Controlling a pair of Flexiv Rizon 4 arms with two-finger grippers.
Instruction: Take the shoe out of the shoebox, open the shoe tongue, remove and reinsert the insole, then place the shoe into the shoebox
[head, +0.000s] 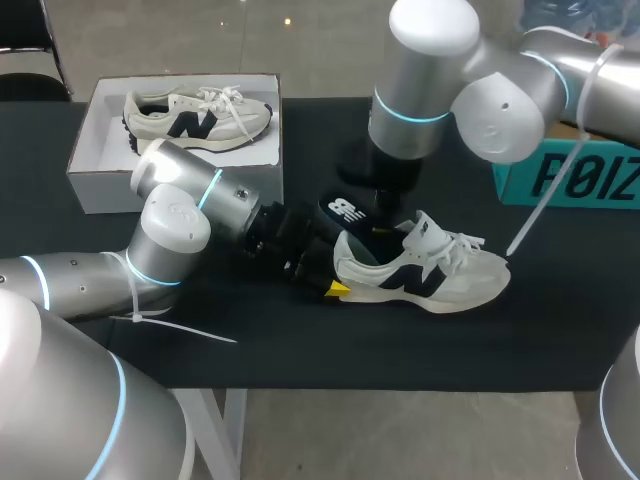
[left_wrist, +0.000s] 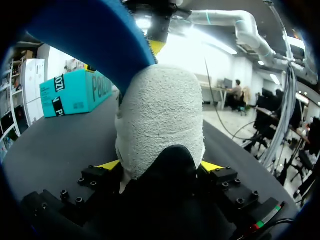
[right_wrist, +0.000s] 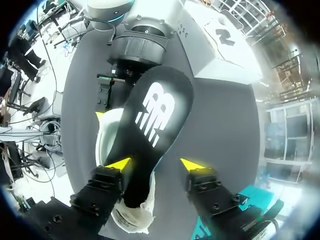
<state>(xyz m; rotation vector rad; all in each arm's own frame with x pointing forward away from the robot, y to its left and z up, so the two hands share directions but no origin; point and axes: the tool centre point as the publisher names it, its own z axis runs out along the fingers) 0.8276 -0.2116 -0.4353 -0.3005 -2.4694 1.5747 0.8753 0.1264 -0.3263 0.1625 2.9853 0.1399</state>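
Our left gripper (left_wrist: 161, 165) is clamped on the heel of the cream suede and mesh sneaker with the dark side logo (head: 430, 275), one yellow tip pressed to each side of the heel low down, near the sole. The sneaker lies on its sole on the black cloth-covered table (head: 560, 320), toe pointing to our right, out of the open white cardboard shoebox (head: 120, 190) at the far left. That box holds a second cream sneaker of the same kind (head: 195, 115), lying on its side. The black foam insole with a white logo on top and a blue underside (right_wrist: 152, 110) stands partly out of the sneaker on the table, its heel end raised above the collar and its front end down in the opening. Our right gripper (right_wrist: 156, 163) hangs over the sneaker with the insole between its parted fingers: one yellow tip lies against the insole's edge, while the other stands apart from it, so nothing is pinched. A teal cardboard box with dark lettering (head: 570, 180) sits at the table's far right, well apart from the sneaker.
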